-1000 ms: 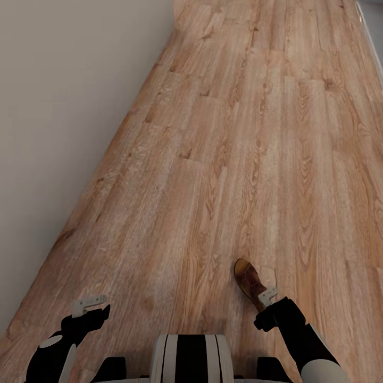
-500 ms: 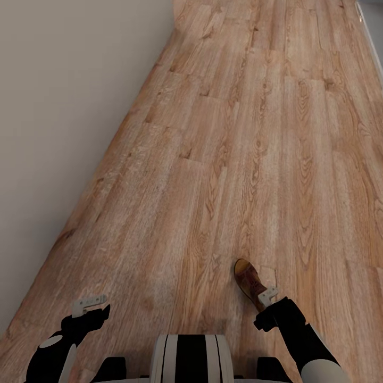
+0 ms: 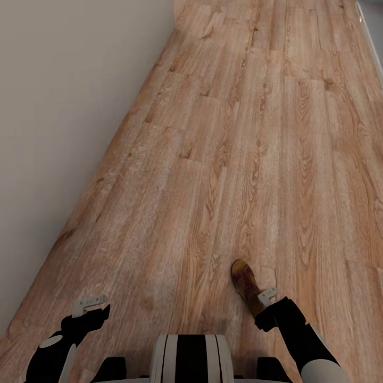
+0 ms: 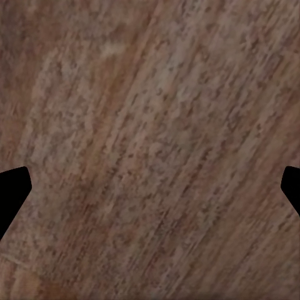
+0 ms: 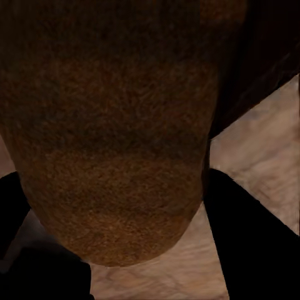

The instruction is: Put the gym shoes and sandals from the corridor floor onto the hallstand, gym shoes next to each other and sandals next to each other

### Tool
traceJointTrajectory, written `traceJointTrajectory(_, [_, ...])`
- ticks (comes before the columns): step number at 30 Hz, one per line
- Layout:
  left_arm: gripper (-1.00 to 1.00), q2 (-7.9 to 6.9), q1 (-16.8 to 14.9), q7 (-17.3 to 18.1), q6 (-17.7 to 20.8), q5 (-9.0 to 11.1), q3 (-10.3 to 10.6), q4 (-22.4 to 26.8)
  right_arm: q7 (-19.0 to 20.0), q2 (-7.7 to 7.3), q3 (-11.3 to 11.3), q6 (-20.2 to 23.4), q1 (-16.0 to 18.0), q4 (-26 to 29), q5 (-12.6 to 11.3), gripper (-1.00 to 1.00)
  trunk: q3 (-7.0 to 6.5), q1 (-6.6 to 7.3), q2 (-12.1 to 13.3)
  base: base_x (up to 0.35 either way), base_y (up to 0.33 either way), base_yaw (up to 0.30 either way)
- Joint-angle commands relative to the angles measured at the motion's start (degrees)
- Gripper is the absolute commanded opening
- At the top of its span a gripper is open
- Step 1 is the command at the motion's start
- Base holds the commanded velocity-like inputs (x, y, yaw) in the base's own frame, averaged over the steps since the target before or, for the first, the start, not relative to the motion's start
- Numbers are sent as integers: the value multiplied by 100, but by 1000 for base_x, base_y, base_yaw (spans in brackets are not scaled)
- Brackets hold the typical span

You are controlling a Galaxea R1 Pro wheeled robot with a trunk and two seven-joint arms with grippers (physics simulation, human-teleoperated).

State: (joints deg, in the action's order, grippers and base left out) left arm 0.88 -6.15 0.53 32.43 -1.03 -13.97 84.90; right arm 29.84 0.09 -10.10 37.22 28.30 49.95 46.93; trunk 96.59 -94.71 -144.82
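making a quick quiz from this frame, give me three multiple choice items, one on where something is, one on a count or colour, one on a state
1. Where is the sandal?
A. by the right gripper, low in the head view
B. against the wall
C. on a shelf

2. How many shoes show on the corridor floor in the head view?
A. one
B. two
C. four

3. How does the left gripper stand?
A. shut on a sneaker
B. open over bare planks
C. shut on a sandal

Answers:
1 A, the brown sandal lies right ahead of the right arm's tip.
2 A, only the single brown sandal is there.
3 B, the left wrist view has its fingers wide apart with only wood grain between them.
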Motion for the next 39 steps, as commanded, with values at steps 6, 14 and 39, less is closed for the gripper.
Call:
traceJointTrajectory(6, [100, 0, 0, 0, 0, -2, 0, 0, -4, 8, 0, 5, 0, -2, -9, -100, 0, 0, 0, 0, 0, 0])
traceJointTrajectory(14, [100, 0, 0, 0, 0, 1, 0, -3, -4, 9, 0, 5, -2, -3, -9, -100, 0, 0, 0, 0, 0, 0])
traceJointTrajectory(39, [100, 0, 0, 0, -8, 3, 1, -3, 36, 25, 6, 5, -8, 5, -17, -100, 0, 0, 0, 0, 0, 0])
